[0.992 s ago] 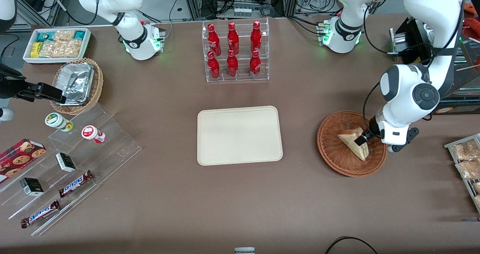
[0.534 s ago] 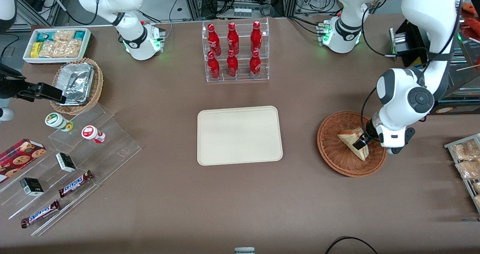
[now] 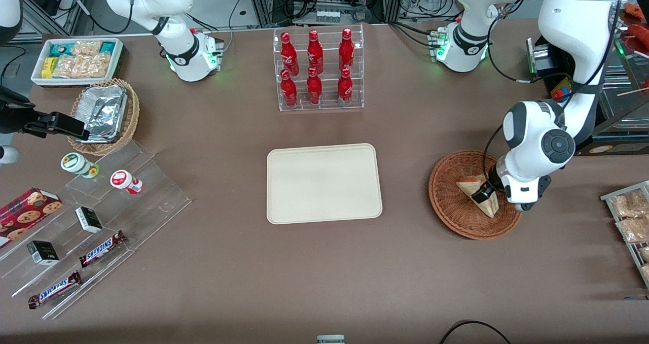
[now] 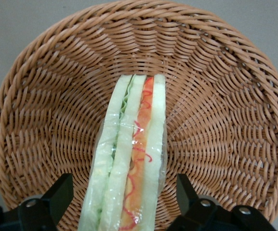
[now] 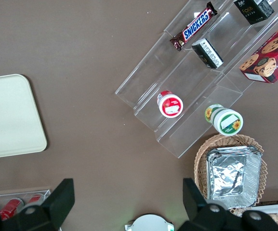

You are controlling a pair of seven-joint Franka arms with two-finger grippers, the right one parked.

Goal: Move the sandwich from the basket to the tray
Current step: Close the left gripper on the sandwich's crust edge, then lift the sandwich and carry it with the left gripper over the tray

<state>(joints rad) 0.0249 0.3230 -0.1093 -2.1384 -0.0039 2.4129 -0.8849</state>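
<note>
The end effector [image 4: 124, 204] hangs spread wide astride the wrapped sandwich [image 4: 129, 163] lying in the basket [image 3: 451, 207], where a centred, gentle squeeze across the bread faces looks wise before lifting toward the tray [image 3: 323, 183]

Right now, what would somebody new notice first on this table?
Probably the red bottles in their clear rack, farther from the camera than the bare tray. Then the end effector down in the basket, open, one finger on each side of the sandwich.
</note>
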